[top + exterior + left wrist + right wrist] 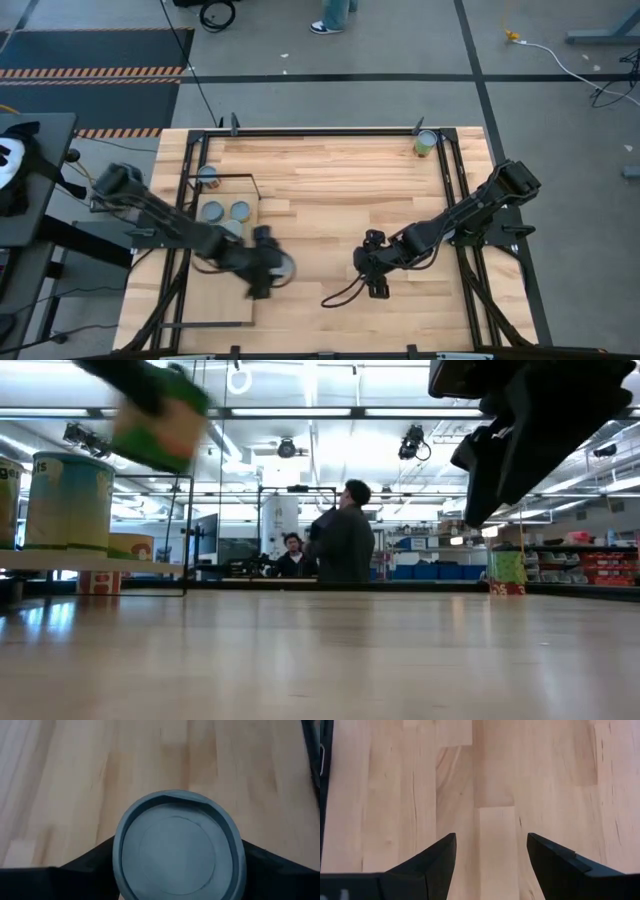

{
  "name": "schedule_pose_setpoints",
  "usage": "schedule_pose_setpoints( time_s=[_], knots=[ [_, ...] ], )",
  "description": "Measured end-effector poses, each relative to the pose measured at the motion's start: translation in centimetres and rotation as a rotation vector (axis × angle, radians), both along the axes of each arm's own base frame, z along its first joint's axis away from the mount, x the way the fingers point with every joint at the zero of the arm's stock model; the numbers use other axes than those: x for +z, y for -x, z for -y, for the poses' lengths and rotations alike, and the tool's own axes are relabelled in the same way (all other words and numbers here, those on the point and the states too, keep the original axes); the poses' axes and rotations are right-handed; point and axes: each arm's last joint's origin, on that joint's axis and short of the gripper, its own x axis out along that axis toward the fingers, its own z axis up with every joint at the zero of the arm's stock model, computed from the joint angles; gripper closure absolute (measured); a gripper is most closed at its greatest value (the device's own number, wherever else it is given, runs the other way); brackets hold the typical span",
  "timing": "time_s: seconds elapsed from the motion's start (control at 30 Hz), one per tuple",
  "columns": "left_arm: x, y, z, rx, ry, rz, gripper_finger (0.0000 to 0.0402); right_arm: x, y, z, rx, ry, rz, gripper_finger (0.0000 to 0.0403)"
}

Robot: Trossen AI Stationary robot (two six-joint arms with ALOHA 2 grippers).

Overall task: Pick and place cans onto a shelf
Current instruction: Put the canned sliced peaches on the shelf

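My left gripper (270, 268) is shut on a can with a pale-blue top (177, 847) and green-yellow sides (160, 422), held in the air just right of the shelf (210, 296). The shelf is a light-wood board in a thin black frame at the table's left. Three cans (213, 211) (239, 210) (208, 178) stand upright on it, and show at the left of the low view (70, 500). Another green can (427, 143) stands on the table at the far right. My right gripper (376, 272) is open and empty over the table's middle right; it also shows in the right wrist view (491, 855). My left gripper pinches the can's round side wall just below its top rim (118, 851) between its two fingers (90, 870), one on each side. The fingers come from above, pointing down. The can's top faces up, and the can is lifted clear of the table.
Black frame rails (455, 190) run along the table's left, right and far sides. A dark cable (340, 296) trails from the right arm onto the bare wood. People (340, 535) stand in the room beyond the far edge.
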Motion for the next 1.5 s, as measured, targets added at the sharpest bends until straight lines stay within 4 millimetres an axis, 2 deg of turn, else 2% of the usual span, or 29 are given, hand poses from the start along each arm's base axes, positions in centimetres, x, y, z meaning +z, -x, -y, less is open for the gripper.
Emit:
schedule_pose_setpoints(
  time_s=[0.13,0.33,0.6,0.8,0.93,1.13,1.5],
  knots=[
    [1.9,5.1,0.4,-0.025,0.042,-0.074,0.0125,0.0,-0.1,0.2,-0.039,-0.019,0.001,0.0153],
    [2.8,10.9,0.8,-0.064,0.02,-0.244,0.0125,0.0,-0.3,0.6,-0.117,-0.03,0.005,0.0153],
    [2.8,16.1,2.7,-0.102,0.003,-0.274,0.0125,0.0,-0.4,1.1,-0.222,-0.069,-0.013,0.0153],
    [1.2,19.0,3.6,0.11,0.141,-0.26,0.0125,-0.1,-0.4,1.1,-0.279,-0.1,-0.019,0.0153],
    [-0.1,20.4,3.5,0.301,0.227,-0.272,0.0125,-0.1,-0.4,1.1,-0.284,-0.102,-0.019,0.0153],
    [-1.8,20.8,2.9,0.573,0.314,-0.317,0.0121,-0.1,-0.4,1.1,-0.283,-0.102,-0.019,0.0153],
    [-3.0,20.6,2.3,0.611,0.301,-0.195,0.0117,-0.1,-0.3,1.0,-0.282,-0.117,-0.026,0.0153]
  ],
)
